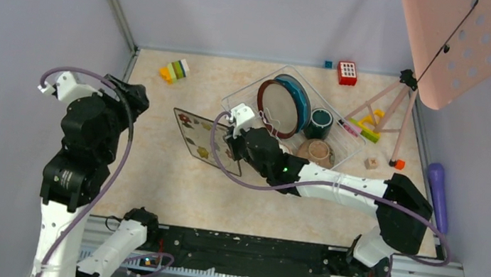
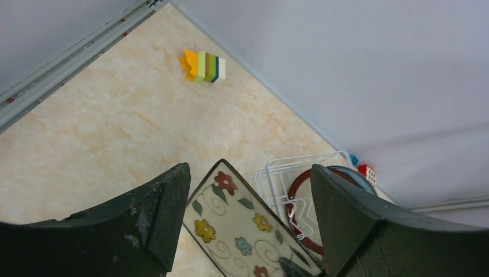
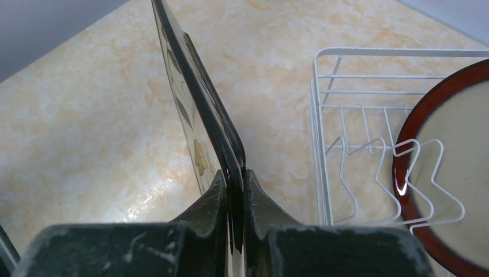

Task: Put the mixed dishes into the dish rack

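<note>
My right gripper point(image 1: 230, 144) is shut on the right edge of the square leaf-patterned plate point(image 1: 201, 138) and holds it tilted, just left of the dish rack point(image 1: 256, 82). In the right wrist view the plate point(image 3: 193, 98) stands edge-on between my closed fingers point(image 3: 213, 199). In the rack stand a round plate with a dark red rim point(image 1: 280, 107) and the blue plate point(image 1: 302, 92) behind it, with the dark green mug point(image 1: 318, 123) and brown bowl point(image 1: 317, 151). My left gripper point(image 1: 130, 95) is open and empty, raised at the left. The orange-white bowl is not visible.
A pink perforated board point(image 1: 471, 39) on a tripod point(image 1: 390, 107) overhangs the back right. Stacked toy blocks point(image 1: 175, 70) lie at the back left, a red block point(image 1: 346, 72) at the back wall, more blocks point(image 1: 369, 131) right of the rack, and a purple object point(image 1: 439, 189) at the right edge.
</note>
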Action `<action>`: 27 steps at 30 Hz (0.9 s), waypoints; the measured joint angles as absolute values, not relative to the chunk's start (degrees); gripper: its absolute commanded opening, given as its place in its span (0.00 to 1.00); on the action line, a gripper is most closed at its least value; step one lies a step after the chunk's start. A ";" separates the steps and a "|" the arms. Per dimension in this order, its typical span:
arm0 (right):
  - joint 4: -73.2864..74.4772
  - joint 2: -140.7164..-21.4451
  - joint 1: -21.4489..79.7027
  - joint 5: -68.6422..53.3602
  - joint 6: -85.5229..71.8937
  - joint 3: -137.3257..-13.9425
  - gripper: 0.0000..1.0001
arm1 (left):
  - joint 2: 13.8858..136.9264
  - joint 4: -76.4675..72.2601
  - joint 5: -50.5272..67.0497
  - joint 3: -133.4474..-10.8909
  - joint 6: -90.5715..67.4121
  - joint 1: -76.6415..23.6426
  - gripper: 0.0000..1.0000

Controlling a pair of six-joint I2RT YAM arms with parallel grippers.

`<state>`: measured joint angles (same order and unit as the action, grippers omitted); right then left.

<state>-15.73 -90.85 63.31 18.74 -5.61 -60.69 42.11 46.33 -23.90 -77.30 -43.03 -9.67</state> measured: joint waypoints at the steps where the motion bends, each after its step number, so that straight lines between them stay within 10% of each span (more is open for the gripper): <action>1: -14.87 -90.52 63.31 18.74 -5.65 -61.01 0.00 | 42.11 46.28 -23.94 -76.64 -42.63 -9.67 0.81; 27: -4.60 -82.41 60.20 19.81 -2.09 -74.83 0.00 | 37.15 41.21 -20.36 -65.67 -34.68 -9.67 0.77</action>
<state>-4.60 -82.41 60.20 19.81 -2.09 -74.83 37.15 41.21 -20.36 -65.67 -34.68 -9.67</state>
